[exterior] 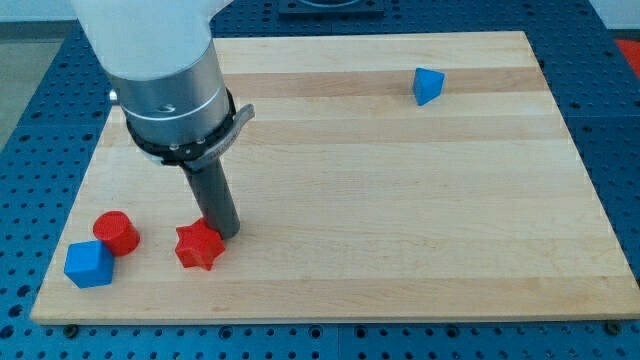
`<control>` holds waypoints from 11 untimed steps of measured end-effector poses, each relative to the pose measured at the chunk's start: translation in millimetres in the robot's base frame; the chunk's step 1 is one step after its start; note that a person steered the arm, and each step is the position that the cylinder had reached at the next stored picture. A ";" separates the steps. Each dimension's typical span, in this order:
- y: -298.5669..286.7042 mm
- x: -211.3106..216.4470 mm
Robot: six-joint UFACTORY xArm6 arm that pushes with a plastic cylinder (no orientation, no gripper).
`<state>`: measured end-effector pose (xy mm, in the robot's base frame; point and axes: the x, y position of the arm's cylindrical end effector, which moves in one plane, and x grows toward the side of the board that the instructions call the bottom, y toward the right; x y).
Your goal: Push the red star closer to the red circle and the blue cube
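Four blocks lie on the wooden board (400, 200), three of them bunched at the view's bottom left and one far off near the view's top right. The red star (198, 245) sits near the board's bottom edge. My tip (226, 233) stands just to the star's upper right, touching it or very nearly so; the rod (213, 198) rises from there to the grey arm body (172, 90), which hides part of the board's top left.

To the view's left of the star is the red circle (116, 232), a short cylinder, with a small gap of bare wood between the two. The blue cube (89, 264) rests just below and left of the circle, close beside it, near the board's bottom left corner. Nothing lies between the star and those two blocks.

A blue pyramid-like block (428, 85) sits well apart from all the rest.

No claw exists on this arm, so there is no open or closed state to tell. No containers appear. Around the board runs a blue perforated table (30, 110).
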<state>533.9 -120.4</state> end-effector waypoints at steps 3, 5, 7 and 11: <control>22.3 19.3; -12.8 23.4; -19.8 1.2; -46.0 25.9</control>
